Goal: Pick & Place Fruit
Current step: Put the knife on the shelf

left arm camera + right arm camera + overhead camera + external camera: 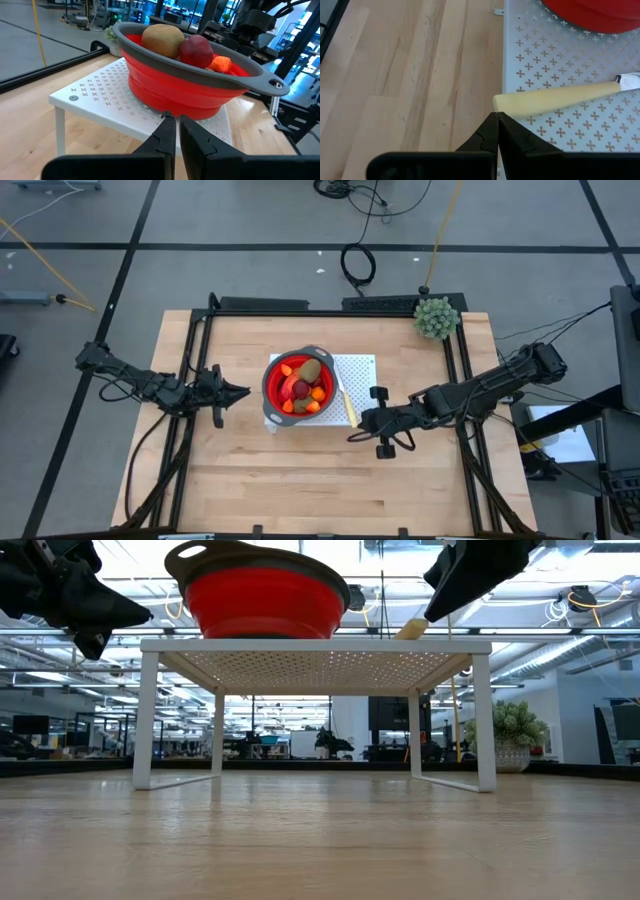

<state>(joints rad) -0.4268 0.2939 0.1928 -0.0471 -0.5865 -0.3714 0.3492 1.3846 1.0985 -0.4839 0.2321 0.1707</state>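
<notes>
A red collapsible bowl with a grey rim (275, 390) (190, 90) (262, 595) stands on a white perforated rack (358, 365) (315, 645). It holds the fruit: a brown kiwi-like oval (311, 369) (162, 40), a dark red ball (299, 388) (196, 51) and orange bits (318, 393) (221, 64). My left gripper (243, 391) (177, 131) (148, 612) is shut, in the air just left of the bowl and pointing at its wall. My right gripper (353, 421) (497, 116) (428, 618) is shut at the rack's near right corner, beside the free end of a wooden-handled knife (346, 405) (555, 97). My right gripper's shut fingertips (492, 122) stand right at the free end of the knife's wooden handle (501, 102), which lies flat on the rack. I cannot tell whether they touch it. My left gripper touches nothing.
A green bushy ball (437, 317) (515, 725) sits at the table's far right corner. The rack stands on thin legs (148, 720) with open space beneath it. Bare wooden table top (300, 480) stretches along the near side. Black rails (200, 330) frame the table.
</notes>
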